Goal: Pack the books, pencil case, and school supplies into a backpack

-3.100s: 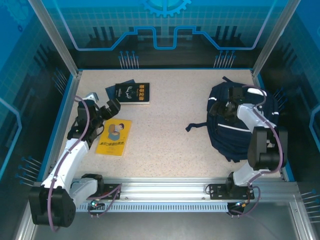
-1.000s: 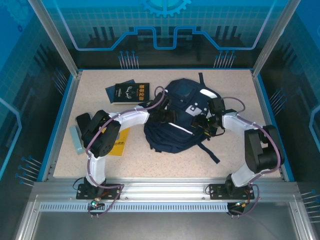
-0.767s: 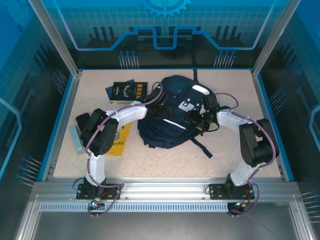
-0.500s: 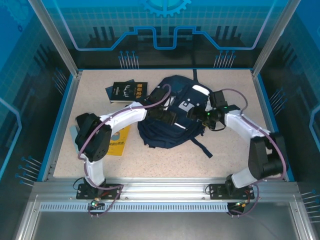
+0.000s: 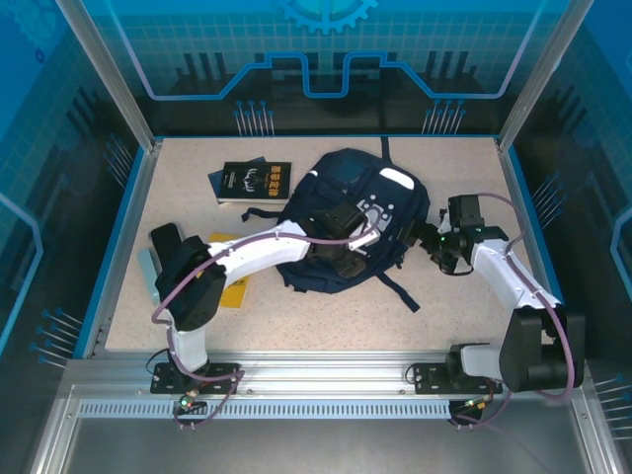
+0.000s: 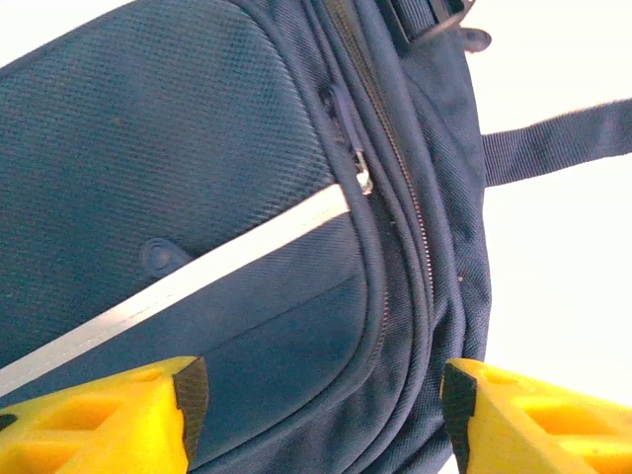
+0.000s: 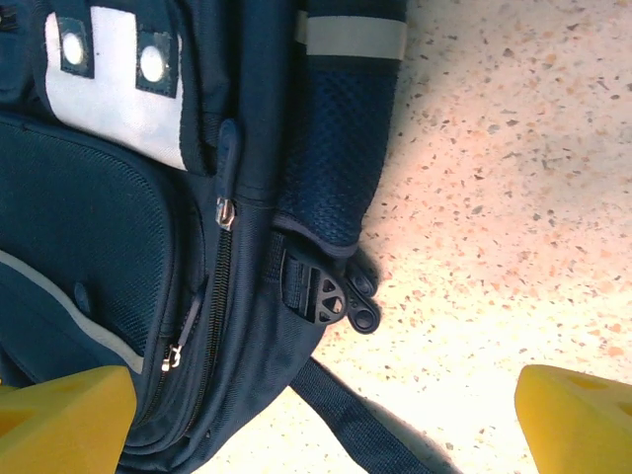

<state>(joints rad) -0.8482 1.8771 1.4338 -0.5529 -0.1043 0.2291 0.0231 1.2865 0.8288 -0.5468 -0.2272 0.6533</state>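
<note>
left arm (image 5: 257, 245) stretched over backpack (image 5: 346, 188), left gripper (image 6: 321, 395) parted, empty, right arm (image 5: 509, 281) bent inward, right gripper (image 7: 326, 387) wide open beside backpack, empty

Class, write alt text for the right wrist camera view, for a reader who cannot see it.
A navy backpack with a white patch lies on a speckled table, a black buckle at its edge. The right gripper hovers above, yellow jaws wide apart.
</note>
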